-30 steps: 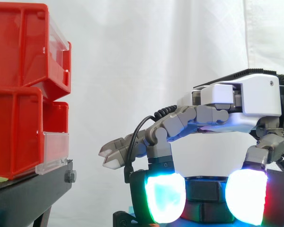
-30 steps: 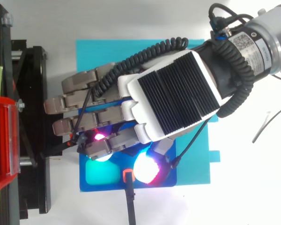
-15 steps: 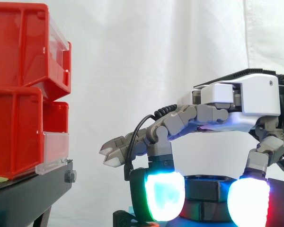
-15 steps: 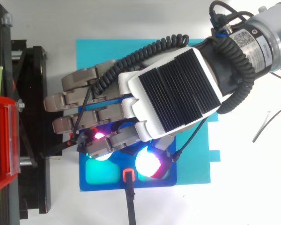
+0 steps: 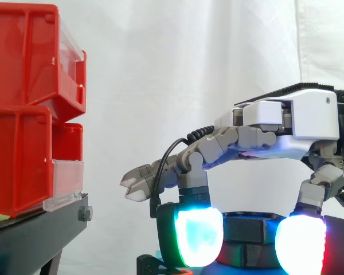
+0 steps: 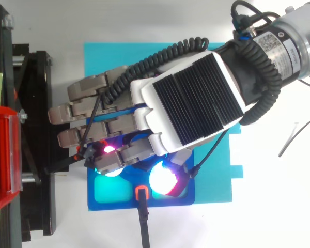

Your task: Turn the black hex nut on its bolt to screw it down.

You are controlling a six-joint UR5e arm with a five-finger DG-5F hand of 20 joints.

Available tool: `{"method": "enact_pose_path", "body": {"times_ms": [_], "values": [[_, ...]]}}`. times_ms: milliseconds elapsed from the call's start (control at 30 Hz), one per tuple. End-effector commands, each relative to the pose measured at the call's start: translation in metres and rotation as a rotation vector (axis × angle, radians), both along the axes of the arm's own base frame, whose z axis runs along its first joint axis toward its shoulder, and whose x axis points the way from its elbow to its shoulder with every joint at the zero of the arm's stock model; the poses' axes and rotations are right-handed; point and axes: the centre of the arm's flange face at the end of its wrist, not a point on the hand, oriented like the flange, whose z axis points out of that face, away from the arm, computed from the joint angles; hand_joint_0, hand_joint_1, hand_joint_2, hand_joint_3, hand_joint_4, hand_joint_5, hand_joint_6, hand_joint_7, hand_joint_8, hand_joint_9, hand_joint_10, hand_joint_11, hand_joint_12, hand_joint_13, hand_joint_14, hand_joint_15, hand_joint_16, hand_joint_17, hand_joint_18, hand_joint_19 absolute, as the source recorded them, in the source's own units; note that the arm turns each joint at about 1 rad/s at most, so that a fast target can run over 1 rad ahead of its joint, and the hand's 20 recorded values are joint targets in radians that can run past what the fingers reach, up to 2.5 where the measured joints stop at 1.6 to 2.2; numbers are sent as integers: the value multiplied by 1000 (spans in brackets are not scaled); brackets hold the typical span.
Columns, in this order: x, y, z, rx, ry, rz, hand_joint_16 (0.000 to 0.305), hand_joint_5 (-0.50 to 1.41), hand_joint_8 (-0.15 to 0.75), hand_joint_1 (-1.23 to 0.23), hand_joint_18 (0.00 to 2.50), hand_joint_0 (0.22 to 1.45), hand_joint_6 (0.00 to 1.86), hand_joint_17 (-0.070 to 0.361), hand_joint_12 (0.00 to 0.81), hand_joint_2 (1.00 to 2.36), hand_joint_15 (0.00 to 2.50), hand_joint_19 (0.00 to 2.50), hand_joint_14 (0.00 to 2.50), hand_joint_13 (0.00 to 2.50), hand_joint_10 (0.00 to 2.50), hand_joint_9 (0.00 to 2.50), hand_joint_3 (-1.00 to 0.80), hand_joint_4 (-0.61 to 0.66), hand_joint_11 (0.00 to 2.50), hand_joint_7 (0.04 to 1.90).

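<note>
The black hex nut [image 5: 249,228] sits low in the side view, on a dark blue base [image 6: 107,203]. My hand [image 5: 286,123] hovers over it, palm down. One glowing fingertip [image 5: 198,238] is at its left side and the glowing thumb pad [image 5: 301,243] at its right side, so the nut is between them. The other fingers stretch out level toward the left. From above, the hand [image 6: 188,101] covers the nut; only the glow of the two pads shows at its lower edge.
Stacked red bins [image 5: 28,103] stand on a black stand [image 5: 34,235] at the left, close to the outstretched fingers. A cyan mat [image 6: 214,170] lies under the blue base, which has an opening where the mat shows through and is held down by an orange-tipped black clamp arm.
The thumb pad has dropped lower at the nut's right side. Over the last half second nothing has visibly moved.
</note>
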Motion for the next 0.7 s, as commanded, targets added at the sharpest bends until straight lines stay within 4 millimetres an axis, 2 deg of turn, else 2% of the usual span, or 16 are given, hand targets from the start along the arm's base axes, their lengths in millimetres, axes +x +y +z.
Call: {"method": "enact_pose_path", "body": {"times_ms": [0, 200, 467, 667], "values": [[0, 1, 0, 0, 0, 1, 53, -120, 232, -560, 212, 396, 554, 119, 342, 1000, 0, 318, 0, 284, 0, 380, -500, 223, 0, 1125], [4, 8, 10, -1, -15, 6, 54, -114, 240, -500, 215, 384, 524, 122, 351, 1000, 0, 315, 0, 282, 0, 381, -500, 242, 0, 1165], [14, 8, 57, -11, -54, 4, 55, -111, 242, -454, 210, 378, 500, 124, 356, 1000, 0, 314, 0, 279, 0, 376, -500, 257, 0, 1180], [6, 5, 70, -62, -31, -7, 55, -112, 239, -435, 200, 384, 501, 123, 352, 1000, 0, 310, 0, 275, 0, 372, -500, 257, 0, 1173]]}}
